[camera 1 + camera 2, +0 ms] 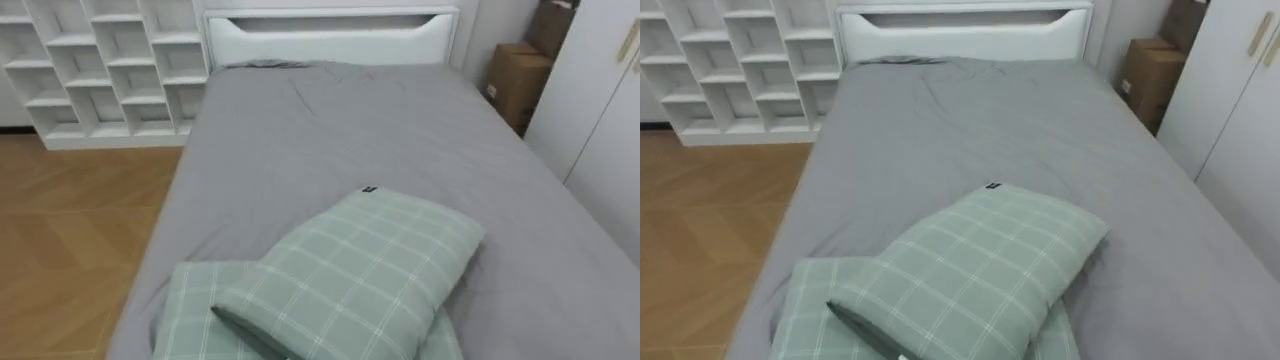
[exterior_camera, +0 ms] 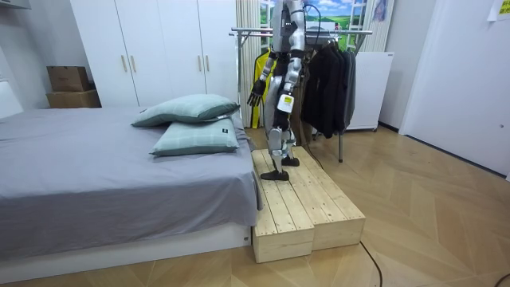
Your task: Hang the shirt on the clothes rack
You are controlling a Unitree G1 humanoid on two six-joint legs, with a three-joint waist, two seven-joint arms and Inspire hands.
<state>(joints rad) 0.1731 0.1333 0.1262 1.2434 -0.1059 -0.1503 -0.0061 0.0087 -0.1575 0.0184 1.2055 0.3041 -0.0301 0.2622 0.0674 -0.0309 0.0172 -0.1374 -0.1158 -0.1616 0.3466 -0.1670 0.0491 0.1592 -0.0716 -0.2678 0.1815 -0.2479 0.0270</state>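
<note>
Clothes point(image 2: 328, 80), dark ones, are seen hanging on a metal clothes rack point(image 2: 355, 33) at the far side of the room. A yellow garment point(image 2: 262, 67) is hung at the rack's end on the room view's left. The robot is seen standing upright on a wooden platform point(image 2: 307, 209), which is set against the end of the bed point(image 1: 380, 130) opposite the headboard point(image 1: 330, 35). The rack is placed just behind the robot, so the clothes are at its back.

The right hand point(image 2: 256, 90) is held out at about waist height on the bed's side. Its fingers are spread loosely and nothing is gripped by them. The clothes are kept apart from these fingers, on the other side of the robot's body. The left hand point(image 2: 285, 102) is lowered beside the thigh and is seen close to the hanging clothes in the room view. It is open, but whether anything is touched by it cannot be told.

In the eye views the bed is covered by a grey sheet. Two green checked pillows are stacked at its near end, the upper pillow point(image 1: 360, 270) laid askew over the lower pillow point(image 1: 195, 310). A white cubby shelf point(image 1: 110, 70) is set on the wooden floor point(image 1: 70, 230) to the bed's left. Cardboard boxes point(image 1: 515, 80) are stacked to its right beside white wardrobe doors point(image 1: 600, 120).
</note>
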